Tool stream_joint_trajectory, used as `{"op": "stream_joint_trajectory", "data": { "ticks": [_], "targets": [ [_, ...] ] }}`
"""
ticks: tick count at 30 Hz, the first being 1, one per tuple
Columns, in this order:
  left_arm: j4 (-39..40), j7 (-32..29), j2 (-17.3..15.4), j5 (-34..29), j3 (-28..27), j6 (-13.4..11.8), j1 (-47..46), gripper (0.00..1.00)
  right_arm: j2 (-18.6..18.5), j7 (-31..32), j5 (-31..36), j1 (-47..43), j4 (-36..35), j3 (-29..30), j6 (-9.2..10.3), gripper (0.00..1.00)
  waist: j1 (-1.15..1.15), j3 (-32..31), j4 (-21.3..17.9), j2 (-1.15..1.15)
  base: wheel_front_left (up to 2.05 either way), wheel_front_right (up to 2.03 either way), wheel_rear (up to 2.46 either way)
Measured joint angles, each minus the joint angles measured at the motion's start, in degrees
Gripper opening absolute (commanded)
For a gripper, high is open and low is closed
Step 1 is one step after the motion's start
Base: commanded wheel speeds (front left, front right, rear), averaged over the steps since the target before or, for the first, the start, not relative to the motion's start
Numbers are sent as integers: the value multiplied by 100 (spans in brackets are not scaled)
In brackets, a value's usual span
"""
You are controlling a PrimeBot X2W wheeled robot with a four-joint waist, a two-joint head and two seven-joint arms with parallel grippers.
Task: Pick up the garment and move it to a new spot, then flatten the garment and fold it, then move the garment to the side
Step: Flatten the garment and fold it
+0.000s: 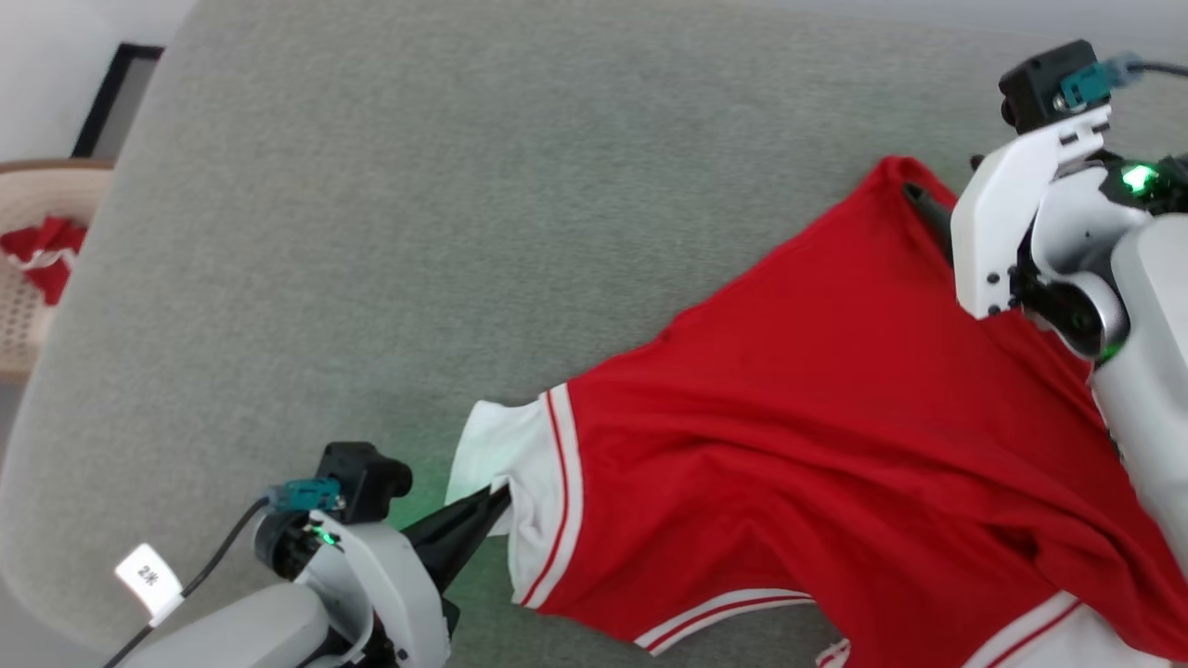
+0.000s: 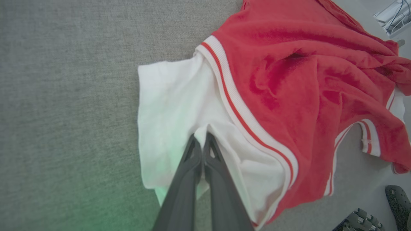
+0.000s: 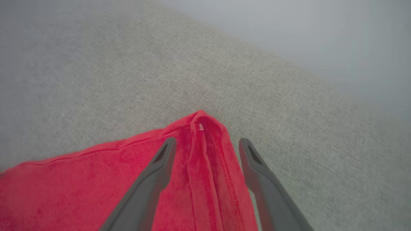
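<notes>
Pinching a white sleeve [image 2: 167,96] of the shirt [image 1: 817,417] in the closed left gripper [image 2: 200,136]. Straddling a red corner [image 3: 200,122] with the wide-open right gripper [image 3: 208,141], holding nothing. Spread over a grey table top.

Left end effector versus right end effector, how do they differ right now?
The left end effector is shut, pinching the white sleeve of the garment; the right end effector is open, its fingers straddling a red corner ungripped. In head view, left sits low, right high. Both have dark fingers at the same garment.
</notes>
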State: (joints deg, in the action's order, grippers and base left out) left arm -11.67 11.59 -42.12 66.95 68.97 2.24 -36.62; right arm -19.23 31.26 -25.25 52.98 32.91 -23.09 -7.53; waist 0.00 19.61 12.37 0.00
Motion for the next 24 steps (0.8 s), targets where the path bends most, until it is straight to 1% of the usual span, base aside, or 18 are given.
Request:
{"op": "stream_joint_trajectory", "data": {
  "ticks": [5, 7, 11, 12, 13, 15, 16, 20, 24],
  "targets": [
    [-143, 2, 133, -1, 8, 113, -77, 0, 52, 194, -88, 658, 1188, -450, -1, 100, 0, 85, 225, 0, 0, 0, 0],
    [-196, 4, 183, -1, 12, 144, -87, 0, 62, 335, -109, 819, 1551, -581, 0, 100, 0, 118, 303, 0, 0, 0, 0],
    [-305, 14, 256, -1, 18, 226, -99, 0, 140, 808, -255, 1150, 2182, -723, -1, 100, 0, 171, 427, 0, 0, 0, 0],
    [-334, 30, 266, 0, 19, 235, -99, 0, 158, 933, -311, 1224, 2297, -730, 0, 88, 0, 180, 447, 0, 0, 0, 0],
    [-359, 30, 281, 0, 21, 240, -103, 0, 168, 1065, -344, 1280, 2386, -757, 0, 0, 0, 186, 462, 0, 0, 0, 0],
    [-406, 51, 296, 2, 19, 277, -108, 0, 178, 1270, -380, 1383, 2492, -851, 0, 0, 0, 187, 467, 0, 0, 0, 0],
    [-431, 54, 301, 5, 18, 281, -111, 0, 178, 1268, -437, 1402, 2543, -850, -1, 0, 0, 185, 461, 0, 0, 0, 0],
    [-509, 1, 290, 14, 29, 316, -163, 0, 200, 1200, -602, 1461, 2717, -798, -1, 0, 0, 151, 400, 0, 0, 0, 0],
    [-470, -200, 146, 29, 13, 335, -344, 0, 216, 1013, -702, 1470, 2751, -795, -2, 0, 0, 77, 296, 0, 0, 0, 0]
  ]
}}
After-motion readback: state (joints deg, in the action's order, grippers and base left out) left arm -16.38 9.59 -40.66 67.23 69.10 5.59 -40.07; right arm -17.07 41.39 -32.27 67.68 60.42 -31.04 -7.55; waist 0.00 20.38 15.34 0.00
